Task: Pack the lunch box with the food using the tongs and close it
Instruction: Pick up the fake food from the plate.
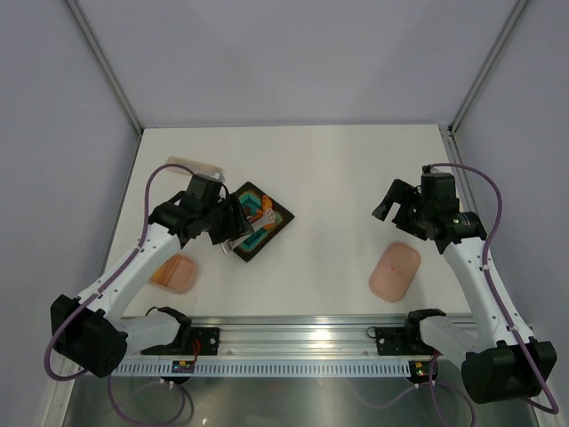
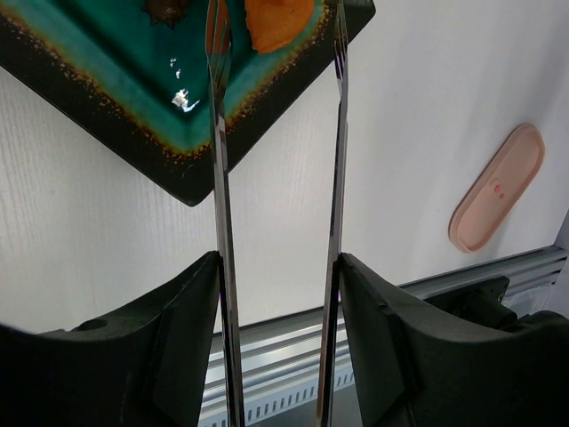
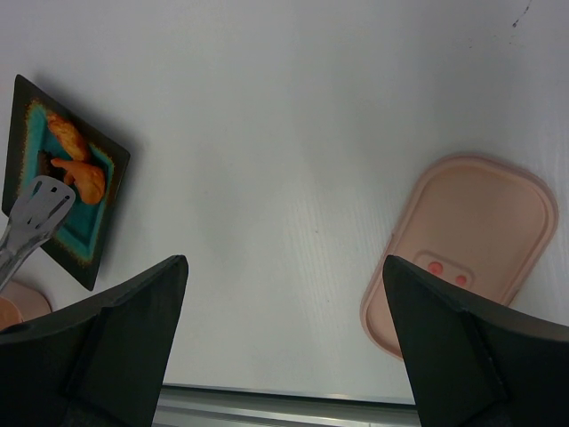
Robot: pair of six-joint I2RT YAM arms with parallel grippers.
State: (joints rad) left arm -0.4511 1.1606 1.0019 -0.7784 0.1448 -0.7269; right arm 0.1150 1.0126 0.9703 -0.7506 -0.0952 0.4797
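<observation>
My left gripper is half open around the silver tongs, one finger against the outside of each arm, and the arms stand spread apart. The tong tips reach over the dark tray, close to an orange food piece and a dark brown piece. From above, the left gripper hovers at the tray's left side. The pink lunch box sits uncovered near the front left. Its lid lies front right. My right gripper hangs open and empty above the table, with the lid nearer the metal rail.
A long pale case lies at the back left behind the left arm. The metal rail runs along the near edge. In the right wrist view the tray with its orange food and the tong tip sit far left.
</observation>
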